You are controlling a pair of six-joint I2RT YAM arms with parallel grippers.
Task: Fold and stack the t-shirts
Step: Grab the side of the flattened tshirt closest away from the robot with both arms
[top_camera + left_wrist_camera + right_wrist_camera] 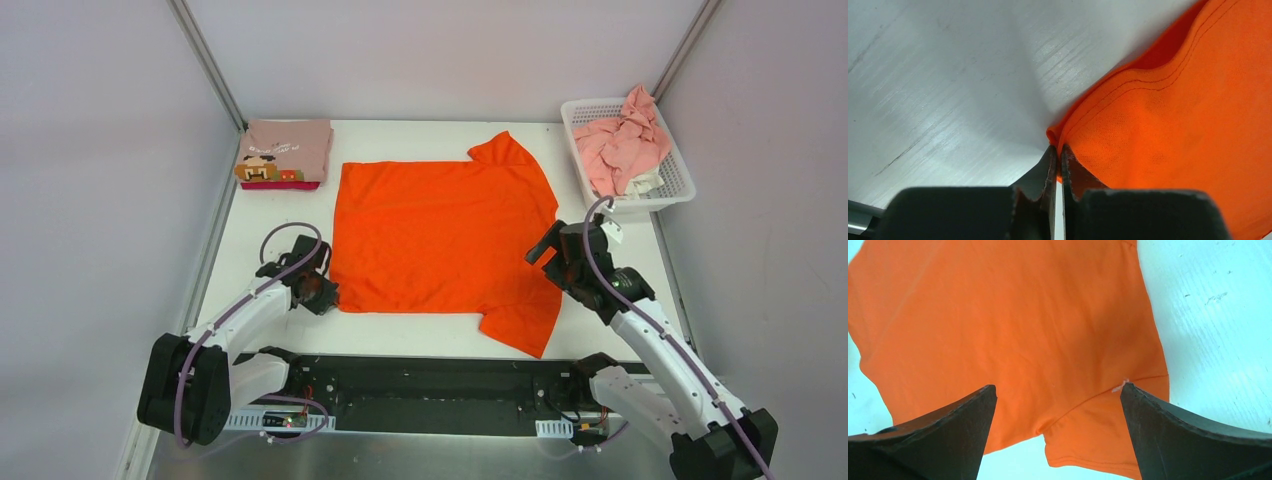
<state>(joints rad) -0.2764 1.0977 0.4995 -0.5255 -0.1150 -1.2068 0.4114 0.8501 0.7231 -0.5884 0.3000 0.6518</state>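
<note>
The bright orange t-shirt [440, 235] lies spread flat in the middle of the table, sleeves toward the right. My left gripper [322, 295] is shut on its near left hem corner [1058, 136], low on the table. My right gripper [543, 255] is open and empty, raised over the shirt's right edge above the near sleeve [1098, 432]. The dusty-pink t-shirt with the pixel face [285, 152] lies folded at the far left on top of a magenta one [292, 184]. Light pink shirts [622, 143] are crumpled in the basket.
A white lattice basket [680, 185] stands at the far right corner. Frame posts rise at the far left and far right corners. Grey walls close in on three sides. A black rail runs along the near edge between the arm bases.
</note>
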